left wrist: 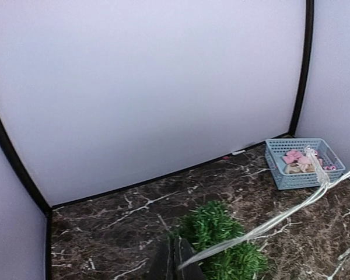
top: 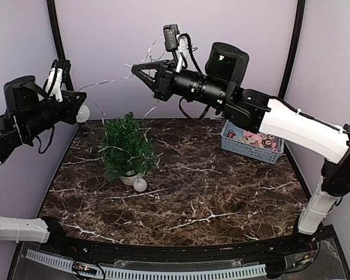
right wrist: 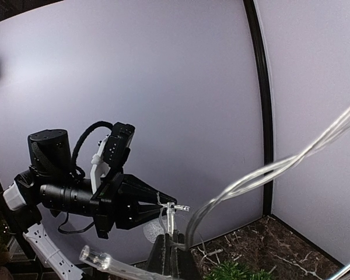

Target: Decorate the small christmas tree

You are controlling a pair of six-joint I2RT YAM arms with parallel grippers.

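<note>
The small christmas tree (top: 126, 146) stands in its white pot (top: 128, 178) at the left middle of the table; it also shows in the left wrist view (left wrist: 221, 248). A clear wire string of lights (top: 105, 80) hangs in the air between both grippers, and one end trails down onto the tree. My left gripper (top: 84, 103) is high at the left, shut on the string (left wrist: 268, 224). My right gripper (top: 134, 69) is high above the tree, facing the left one, shut on the string (right wrist: 268, 169). Their tips are close together in the right wrist view.
A blue basket (top: 251, 146) with pink ornaments stands at the back right, also in the left wrist view (left wrist: 303, 166). A white ball (top: 140, 185) lies by the pot. Another whitish ball (top: 81, 115) hangs under the left gripper. Walls enclose the back and both sides.
</note>
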